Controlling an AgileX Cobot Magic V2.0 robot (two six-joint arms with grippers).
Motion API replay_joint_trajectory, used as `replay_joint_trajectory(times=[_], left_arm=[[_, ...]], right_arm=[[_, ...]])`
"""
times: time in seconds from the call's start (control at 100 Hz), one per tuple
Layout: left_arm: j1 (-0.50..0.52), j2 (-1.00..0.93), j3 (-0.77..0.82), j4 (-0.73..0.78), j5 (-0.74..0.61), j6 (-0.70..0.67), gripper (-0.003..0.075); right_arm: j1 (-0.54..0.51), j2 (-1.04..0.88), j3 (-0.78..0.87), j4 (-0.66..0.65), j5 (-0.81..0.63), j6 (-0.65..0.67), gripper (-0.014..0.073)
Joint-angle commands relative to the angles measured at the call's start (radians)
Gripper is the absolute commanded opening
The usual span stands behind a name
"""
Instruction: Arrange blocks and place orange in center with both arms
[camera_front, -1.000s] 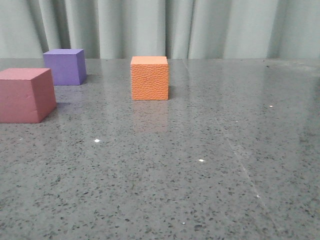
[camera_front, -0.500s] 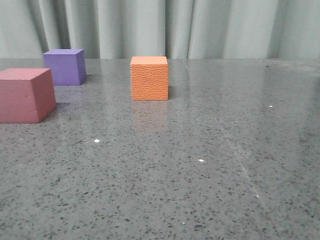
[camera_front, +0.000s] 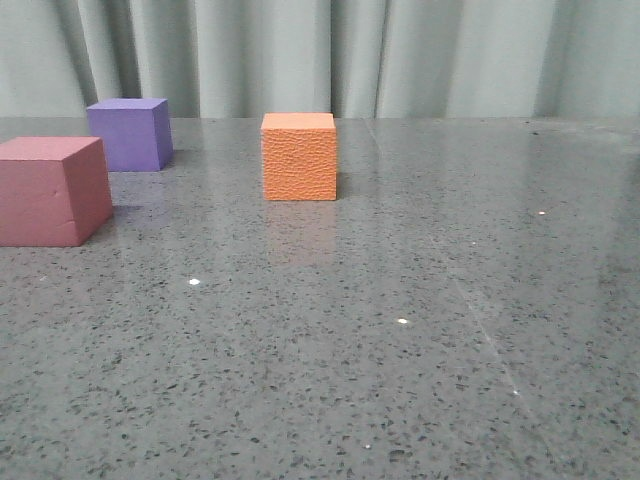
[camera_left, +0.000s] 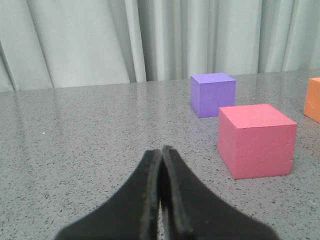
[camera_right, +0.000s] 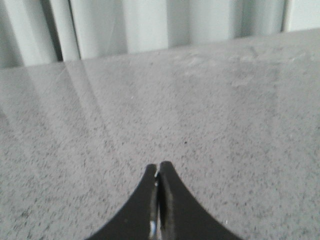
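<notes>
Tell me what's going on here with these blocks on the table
Nothing is being handled yet. Three foam cubes sit apart on the speckled grey table: the orange cube near the middle, the purple cube farther back on the left, and the pink-red cube nearest on the left. The left gripper and the right gripper are both shut and empty, each low over bare tabletop.

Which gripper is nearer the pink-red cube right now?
Left. The left gripper, shut, has the pink-red cube just ahead, off to one side. The right gripper, also shut, sees only bare table.
</notes>
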Motion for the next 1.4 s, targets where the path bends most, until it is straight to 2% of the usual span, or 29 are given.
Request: replay_joint_trajectory(times=[0.0,0.21,1.39], left_arm=[[0.002,-0.034,0.054,-0.001,-0.086,-0.001,-0.0019],[0.002,-0.034,0.054,-0.001,-0.086,-0.001,-0.0019],[0.002,-0.034,0.054,-0.001,-0.086,-0.001,-0.0019]], right_arm=[[-0.009,-0.018,0.004,0.009,-0.172,-0.019,-0.0067],[0.018,-0.019,0.020,0.004,-0.174,-0.019,-0.0067],[0.018,-0.019,0.020,0.004,-0.174,-0.019,-0.0067]])
